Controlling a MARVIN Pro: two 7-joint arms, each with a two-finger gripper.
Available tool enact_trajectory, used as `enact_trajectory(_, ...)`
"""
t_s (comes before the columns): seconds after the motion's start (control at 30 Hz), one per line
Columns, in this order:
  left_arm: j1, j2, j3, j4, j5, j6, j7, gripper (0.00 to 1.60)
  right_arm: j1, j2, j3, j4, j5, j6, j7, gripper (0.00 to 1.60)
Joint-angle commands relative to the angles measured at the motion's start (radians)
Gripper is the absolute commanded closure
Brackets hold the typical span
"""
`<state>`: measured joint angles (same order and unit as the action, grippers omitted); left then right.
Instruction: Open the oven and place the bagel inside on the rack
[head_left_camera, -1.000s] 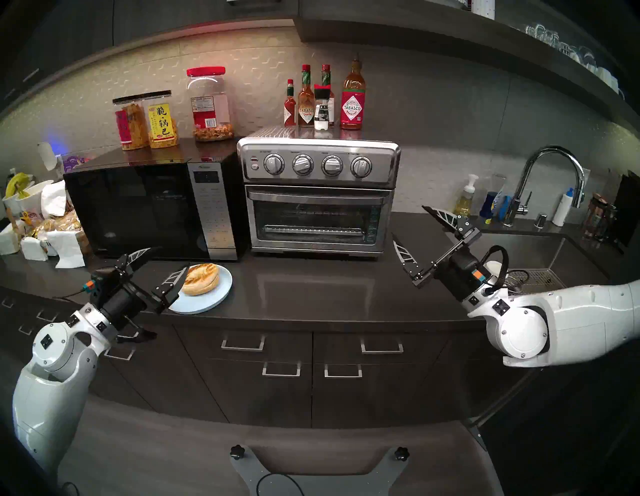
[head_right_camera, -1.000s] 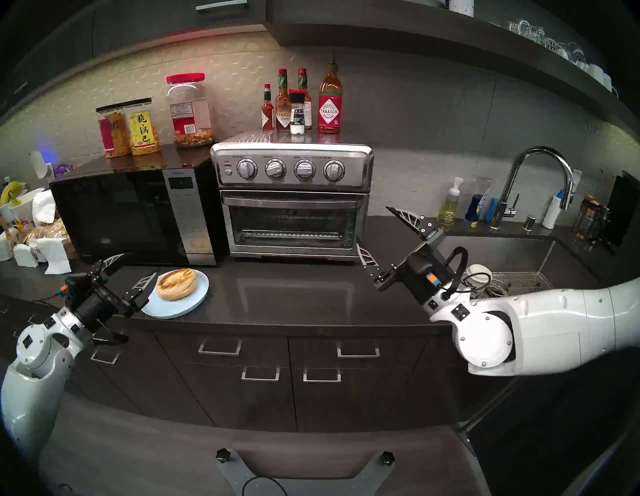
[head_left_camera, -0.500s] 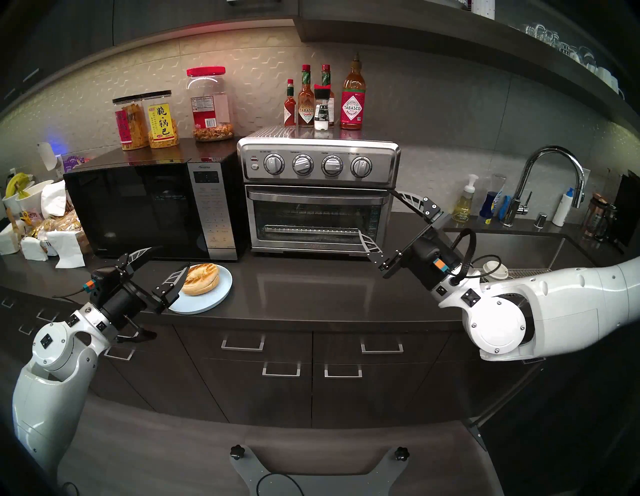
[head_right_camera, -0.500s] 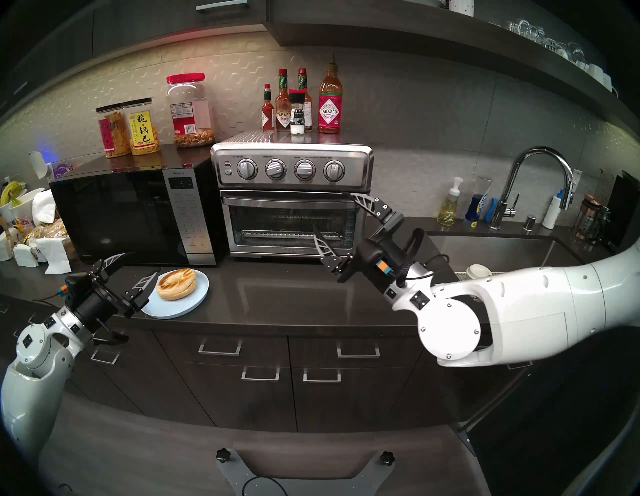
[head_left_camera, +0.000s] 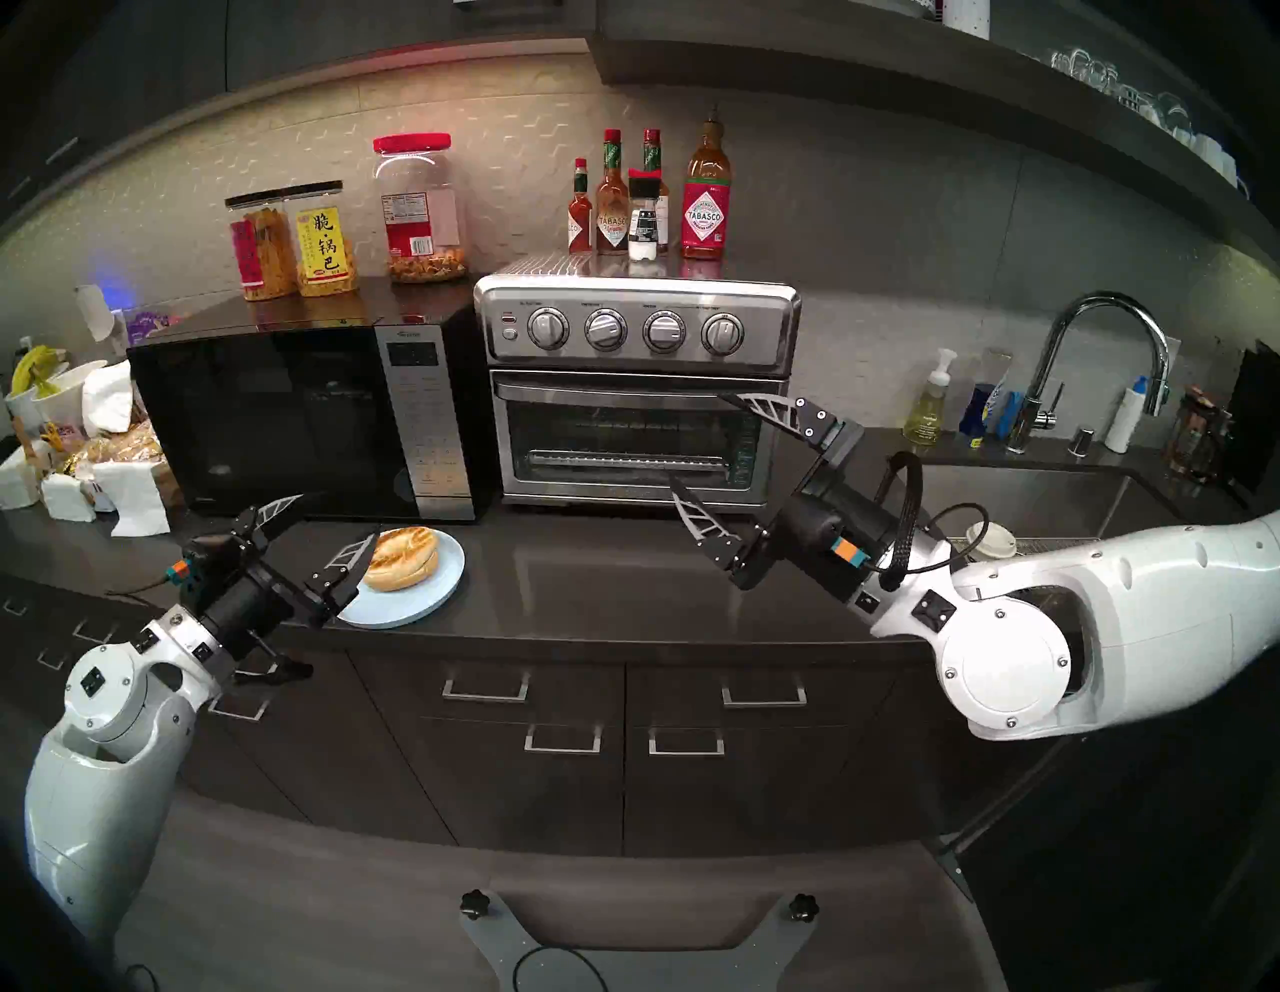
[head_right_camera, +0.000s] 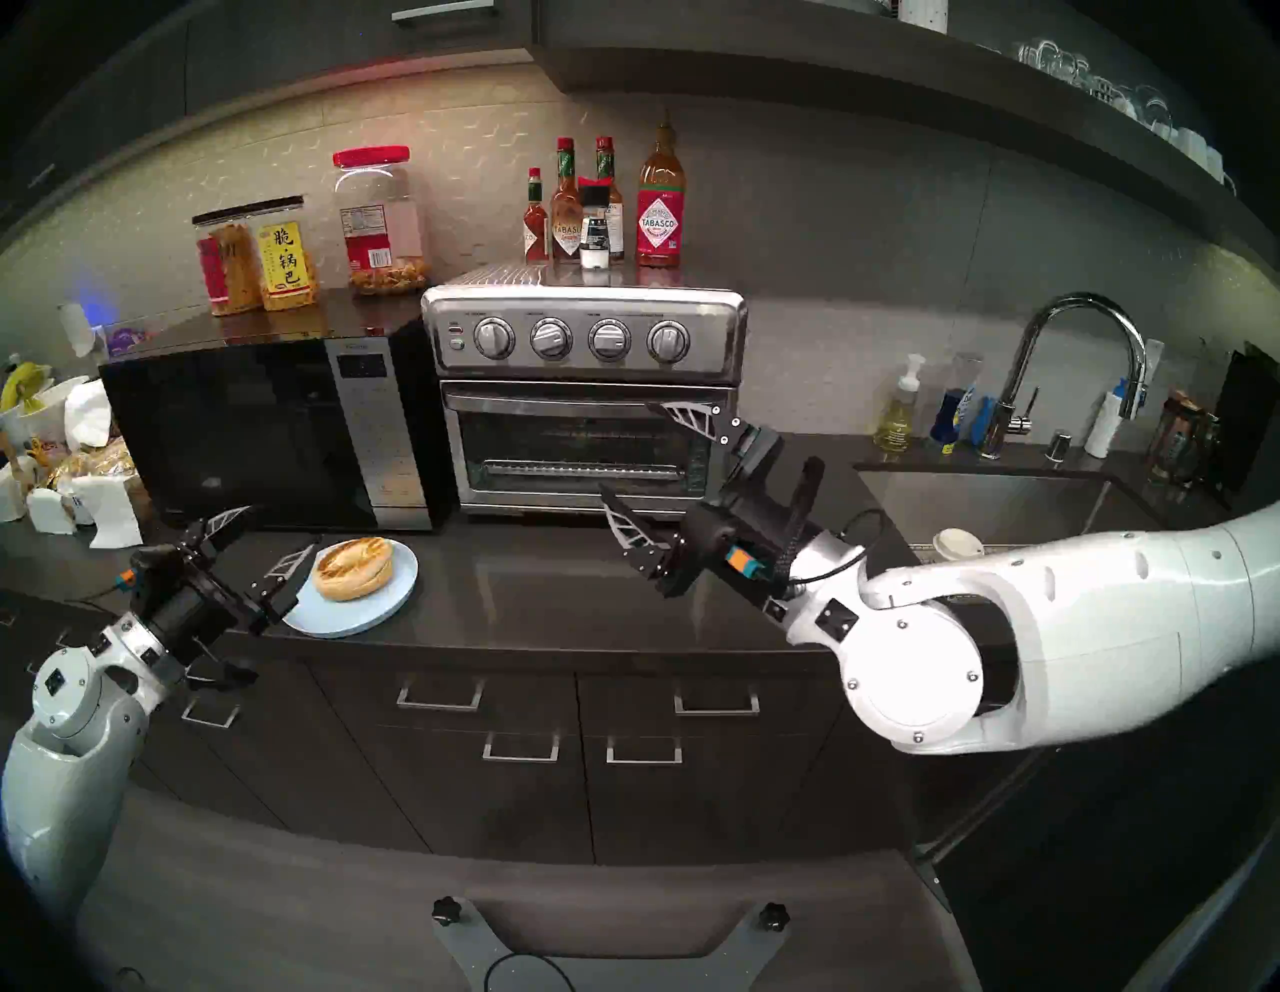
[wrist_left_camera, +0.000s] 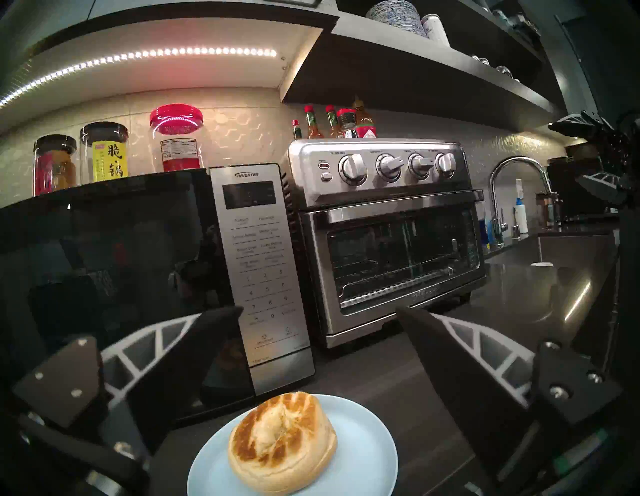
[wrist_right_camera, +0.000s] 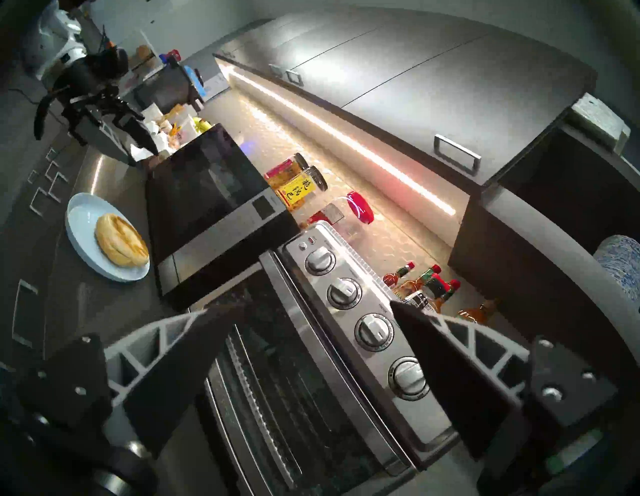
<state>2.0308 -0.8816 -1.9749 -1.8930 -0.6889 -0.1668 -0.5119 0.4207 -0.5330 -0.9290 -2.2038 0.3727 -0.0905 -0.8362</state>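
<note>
Only the left wrist view shows the bagel's toasted top close up, on the blue plate on the counter, before the microwave. The head view shows the oven door closed, rack behind the glass. The right hand, wide open and empty, fronts the door's right side; the left hand, also wide open and empty, hovers beside the plate. Sauce bottles stand atop the oven.

Dim, under-cabinet glow, fisheye-dark rims
</note>
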Motion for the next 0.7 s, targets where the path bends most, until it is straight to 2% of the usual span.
enact_trajectory(0.0,-0.004,0.0,-0.013,-0.018,-0.003,-0.005,0.001,0.0,-0.001,-0.093,0.057,0.051,0.007,0.052,-0.025,0.0)
enact_trajectory(0.17,-0.004,0.0,-0.012,-0.017,-0.003,-0.005,0.001,0.0,-0.072,-0.164,0.148,0.119,0.029,0.086,0.003,0.0)
enact_trajectory(0.23,-0.004,0.0,-0.012,-0.018,-0.003,-0.005,0.001,0.0,-0.09,-0.197,0.162,0.151,0.042,0.091,0.006,0.0)
enact_trajectory(0.27,-0.004,0.0,-0.013,-0.018,-0.003,-0.005,0.001,0.0,-0.107,-0.192,0.18,0.159,0.038,0.094,0.02,0.0)
enact_trajectory(0.4,-0.003,0.0,-0.013,-0.019,-0.003,-0.004,0.001,0.0,-0.106,-0.24,0.157,0.213,0.052,0.08,0.022,0.0)
enact_trajectory(0.5,-0.003,0.0,-0.014,-0.019,-0.003,-0.004,0.002,0.0,-0.108,-0.234,0.152,0.222,0.046,0.072,0.032,0.0)
enact_trajectory(0.53,-0.003,0.0,-0.014,-0.02,-0.003,-0.004,0.002,0.0,-0.111,-0.233,0.148,0.235,0.041,0.06,0.041,0.13)
enact_trajectory(0.6,-0.003,0.0,-0.014,-0.02,-0.003,-0.004,0.002,0.0,-0.111,-0.233,0.146,0.243,0.038,0.053,0.051,0.16)
enact_trajectory(0.63,-0.003,-0.001,-0.014,-0.02,-0.003,-0.004,0.002,0.0,-0.112,-0.23,0.146,0.251,0.035,0.044,0.057,0.4)
enact_trajectory(0.67,-0.003,-0.001,-0.014,-0.02,-0.003,-0.004,0.002,0.0,-0.11,-0.228,0.146,0.252,0.034,0.04,0.061,0.93)
